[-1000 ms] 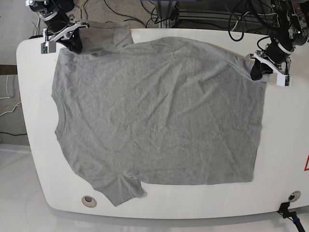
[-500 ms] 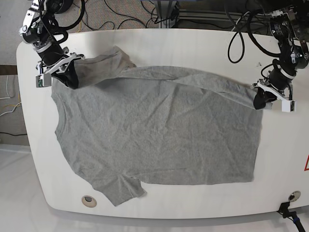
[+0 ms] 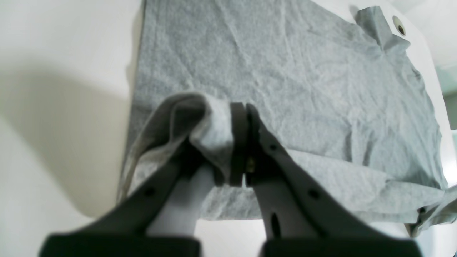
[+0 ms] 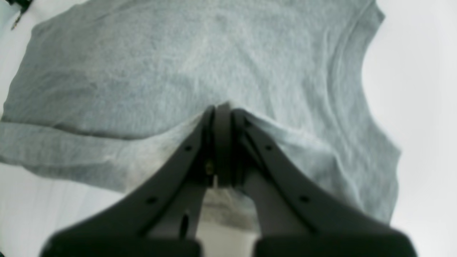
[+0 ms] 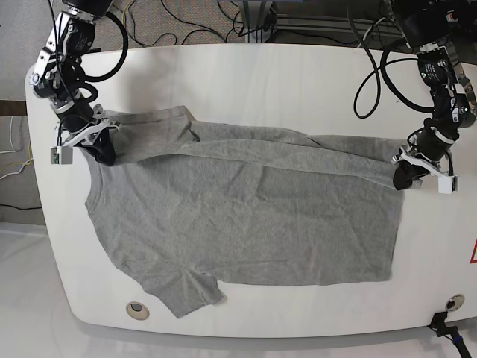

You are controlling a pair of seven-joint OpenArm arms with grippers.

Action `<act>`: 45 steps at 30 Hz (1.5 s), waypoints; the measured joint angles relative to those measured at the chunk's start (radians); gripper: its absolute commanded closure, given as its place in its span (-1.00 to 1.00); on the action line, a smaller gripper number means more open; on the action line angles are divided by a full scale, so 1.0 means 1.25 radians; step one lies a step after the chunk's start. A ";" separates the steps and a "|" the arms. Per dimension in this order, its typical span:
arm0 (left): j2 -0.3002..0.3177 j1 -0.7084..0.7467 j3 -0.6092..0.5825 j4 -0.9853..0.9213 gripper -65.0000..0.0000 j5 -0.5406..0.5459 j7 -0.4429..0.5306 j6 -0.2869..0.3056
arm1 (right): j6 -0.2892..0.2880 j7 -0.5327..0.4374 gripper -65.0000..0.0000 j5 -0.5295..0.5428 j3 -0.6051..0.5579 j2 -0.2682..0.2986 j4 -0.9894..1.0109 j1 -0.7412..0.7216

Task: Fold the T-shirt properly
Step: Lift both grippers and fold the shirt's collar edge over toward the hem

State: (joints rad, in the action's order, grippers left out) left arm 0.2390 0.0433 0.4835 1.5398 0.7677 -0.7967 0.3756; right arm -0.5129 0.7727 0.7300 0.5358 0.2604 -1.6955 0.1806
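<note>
A grey T-shirt (image 5: 246, 216) lies across the white table (image 5: 298, 82), its far edge lifted and pulled toward the near side. My left gripper (image 5: 405, 177) is shut on the shirt's far hem corner at the right; in the left wrist view the cloth (image 3: 210, 132) bunches between its fingers (image 3: 238, 142). My right gripper (image 5: 100, 151) is shut on the shoulder area at the left, beside the far sleeve (image 5: 160, 119). In the right wrist view the fabric (image 4: 271, 132) drapes off the shut fingers (image 4: 221, 135). The near sleeve (image 5: 190, 291) lies flat.
Cables (image 5: 246, 26) and equipment run behind the table's far edge. A round hole (image 5: 136, 309) sits near the front left corner and another (image 5: 453, 302) at the front right. A red label (image 5: 472, 253) shows on the table's right edge.
Both grippers have carried the shirt's far edge toward the near side, from the table's back edge to about the middle. The lifted edge now folds over the lower part.
</note>
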 measured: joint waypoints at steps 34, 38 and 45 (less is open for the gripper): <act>0.009 -0.112 0.001 -0.132 1.00 -0.096 0.050 0.005 | -0.001 -0.035 0.94 -0.166 -0.084 0.027 0.255 -0.250; 0.009 -0.113 0.001 -0.132 0.06 -0.099 0.051 0.005 | 0.002 -0.041 0.18 -0.221 -0.084 0.027 0.255 -0.251; 0.011 -0.112 0.001 -0.131 -0.38 -0.271 0.054 0.003 | 0.003 -0.042 -0.54 -0.341 -0.079 0.031 0.214 -0.250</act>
State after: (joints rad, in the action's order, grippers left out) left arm 0.2531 -0.0963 0.4847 1.3766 0.4286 -0.7288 0.3794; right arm -0.5091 0.7200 0.3031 0.4370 0.2985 -1.4284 -0.1322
